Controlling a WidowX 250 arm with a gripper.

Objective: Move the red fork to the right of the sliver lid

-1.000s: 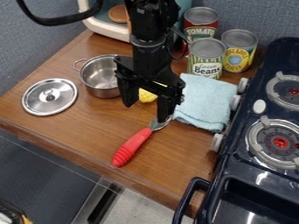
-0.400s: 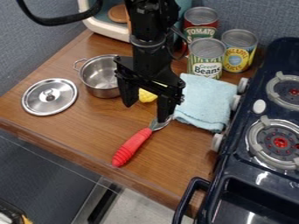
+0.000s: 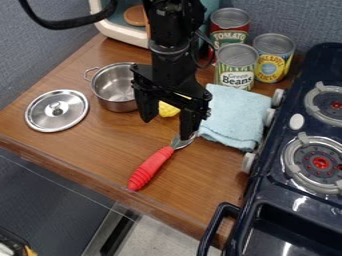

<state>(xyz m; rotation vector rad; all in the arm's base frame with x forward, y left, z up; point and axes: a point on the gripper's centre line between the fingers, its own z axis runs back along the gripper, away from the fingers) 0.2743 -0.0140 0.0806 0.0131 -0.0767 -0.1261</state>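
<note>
Silver lid (image 3: 47, 113) flat, knob up, near left corner of tabletop (image 3: 97, 155). Metal pot (image 3: 119, 106) upright to its right, near but apart, small loop handle on its left side. White and teal box (image 3: 112, 30) at the back edge, round brown thing (image 3: 135, 15) inside.

Red fork (image 3: 150, 168) flat on the tabletop, well to the right of the lid. Handle end near the front edge; metal head points toward the towel and back edge, partly hidden by the gripper (image 3: 165, 130). Gripper hangs over the middle of the tabletop, arm coming in from the back. Open, fingers spread, nothing between them; right-hand finger overlaps the fork head, can't tell if touching. Yellow thing (image 3: 168, 109) behind the gripper, partly hidden.

Blue towel (image 3: 235, 117) folded by the right edge, just beside the fork head. Three upright cans toward the back right corner: red tomato can (image 3: 229, 35) at the rear, green beans can (image 3: 236, 79) in front of it, just behind the towel, yellow pineapple can (image 3: 272, 62) to the right. Dark blue stove (image 3: 274, 206) along the right edge, light knobs on its side, two gray burners, white oval piece (image 3: 296, 121) on top.
</note>
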